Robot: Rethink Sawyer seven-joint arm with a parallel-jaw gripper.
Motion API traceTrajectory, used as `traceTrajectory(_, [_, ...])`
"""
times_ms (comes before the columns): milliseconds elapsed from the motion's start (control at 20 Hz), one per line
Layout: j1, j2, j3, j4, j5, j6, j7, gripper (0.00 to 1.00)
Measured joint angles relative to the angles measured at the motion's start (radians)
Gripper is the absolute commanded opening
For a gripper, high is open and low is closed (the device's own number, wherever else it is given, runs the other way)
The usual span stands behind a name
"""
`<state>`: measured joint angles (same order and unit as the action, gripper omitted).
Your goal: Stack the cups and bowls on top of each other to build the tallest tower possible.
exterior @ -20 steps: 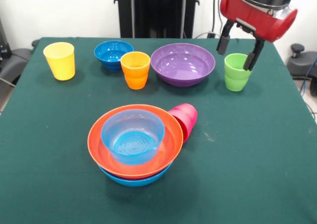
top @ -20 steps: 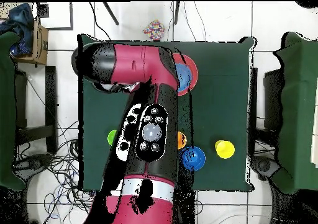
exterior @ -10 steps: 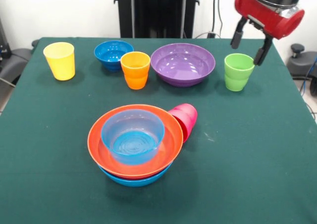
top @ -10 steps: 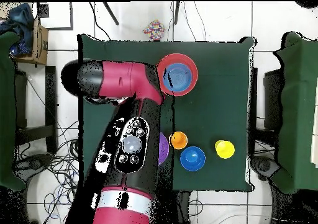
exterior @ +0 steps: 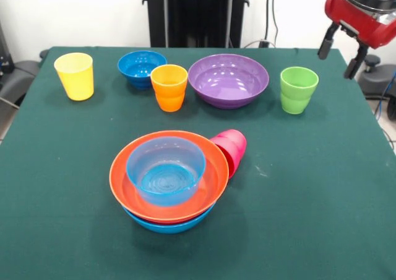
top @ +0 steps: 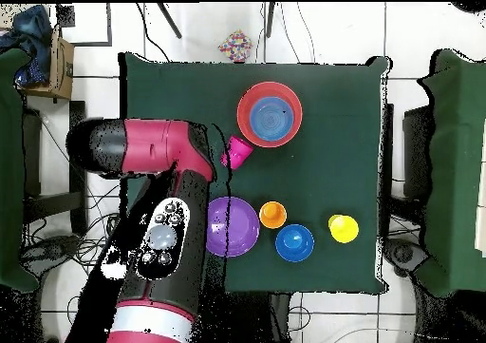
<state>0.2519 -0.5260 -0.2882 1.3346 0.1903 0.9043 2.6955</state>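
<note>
Covering the whole table (exterior: 322, 187) is a dark green cloth, with white wall and a black pedestal column (exterior: 197, 13) at 12 o'clock in the front view and pale floor tiles strewn with cables (top: 66, 254) in the overhead view. Up at 2 o'clock the gripper (exterior: 339, 51) hangs above the table's edge with its fingers spread wide and empty, just beyond the upright green cup (exterior: 298, 89).

The tower (exterior: 168, 179), so far only a light-blue bowl inside an orange bowl over another blue one, sits at 6 o'clock with the pink cup (exterior: 230, 150) on its side touching it, while the yellow cup (exterior: 75, 75), dark-blue bowl (exterior: 141, 67), orange cup (exterior: 169, 87) and purple bowl (exterior: 228, 79) stand in a row toward 12.
</note>
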Motion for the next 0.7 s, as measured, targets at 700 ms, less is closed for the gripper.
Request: traceTrajectory(700, [0.005, 0.004, -0.014, 0.060, -0.001, -0.036, 0.000, 1.00])
